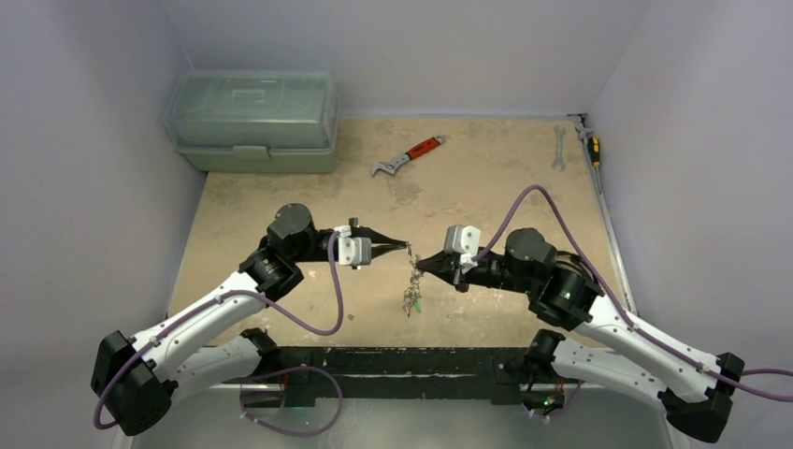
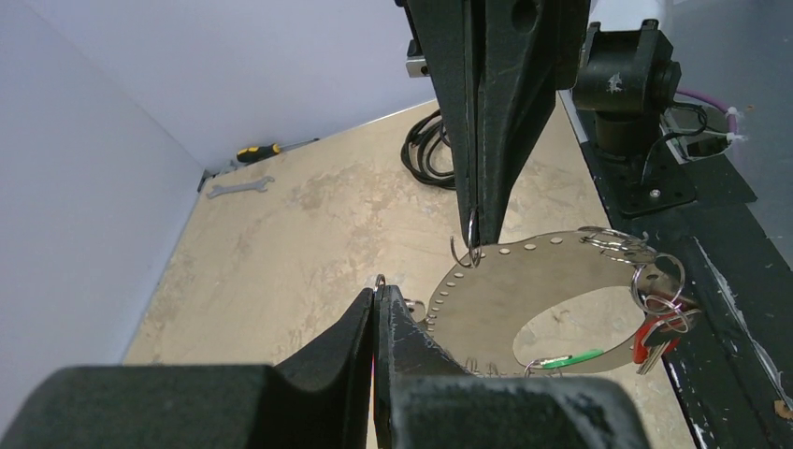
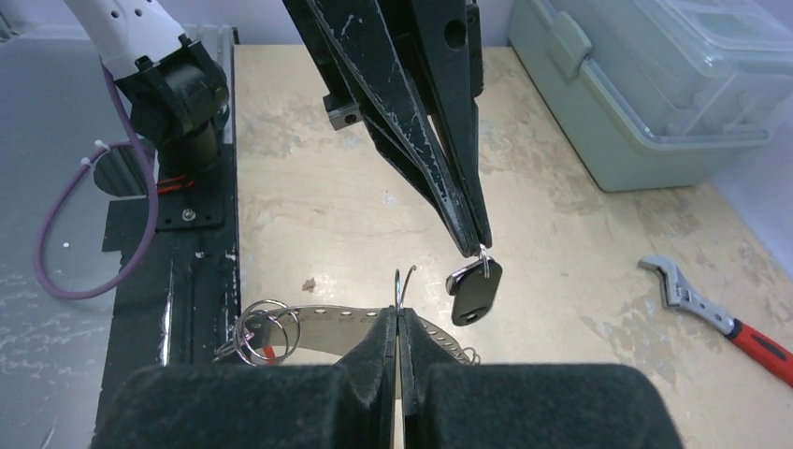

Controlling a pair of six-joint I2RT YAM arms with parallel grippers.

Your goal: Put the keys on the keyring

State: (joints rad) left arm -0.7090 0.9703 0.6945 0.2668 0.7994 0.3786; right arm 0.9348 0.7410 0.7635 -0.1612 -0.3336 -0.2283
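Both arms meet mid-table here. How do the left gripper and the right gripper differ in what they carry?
The left gripper pinches one black-tagged key by its small ring, while the right gripper pinches the keyring, a wide perforated metal band, at its rim. The left gripper's load dangles alone. The right gripper's load carries other keys, red and green tags among them. Both are shut, tips facing each other and nearly meeting.

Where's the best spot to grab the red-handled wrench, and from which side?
Likely the wrench by the middle of its red handle, from straight above, claw closing across the narrow width. It lies flat on the table, so only the handle's long straight edges offer a pinch.
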